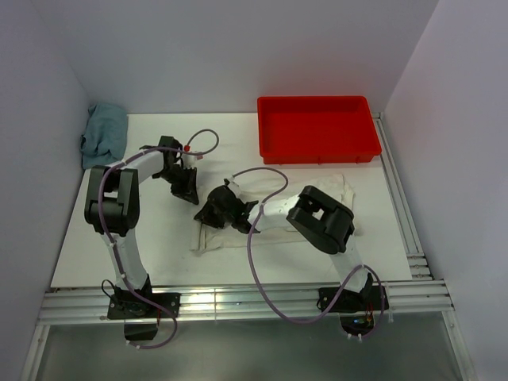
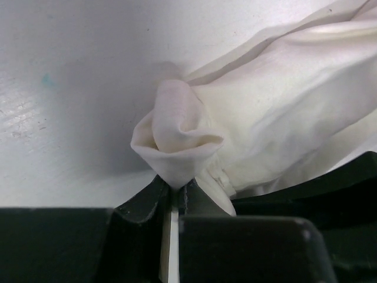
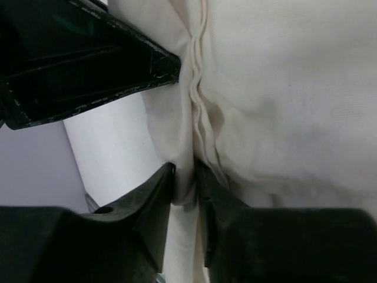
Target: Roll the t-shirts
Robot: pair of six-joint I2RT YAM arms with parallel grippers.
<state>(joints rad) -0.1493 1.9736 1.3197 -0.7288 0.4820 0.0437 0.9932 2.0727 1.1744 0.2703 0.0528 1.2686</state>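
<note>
White matte table (image 1: 159,254) enclosed by pale lilac walls, with ribbed aluminium rails (image 1: 238,305) along its near and right edges. At the far right stands a red plastic tray (image 1: 317,131), rectangular, with a raised rim and glossy walls. In the far left corner lies a crumpled teal cloth (image 1: 105,135), soft and lumpy.

The t-shirt (image 1: 337,190) is thin cream-white cotton without print. It lies flat on the table just in front of the tray. It stretches from the right side toward the centre, and my right arm crosses above it. Its surface is wrinkled, with long shallow creases. A stitched hem runs as a fine doubled ridge in the right wrist view.

My left gripper (image 2: 175,197) is clamped on the shirt's edge. Its black fingers (image 2: 147,203) stand almost together, with only a thin strip of fabric between them. Above the tips the cloth bunches into a small hollow cone, smooth-lipped and rounded, lifted slightly off the table.

My right gripper (image 3: 185,183) is close beside it and is slightly open around a fold next to the hem. Its wedge-shaped fingers (image 3: 156,200) stand on both sides, opening, and the cotton fills the narrow gap between them.
</note>
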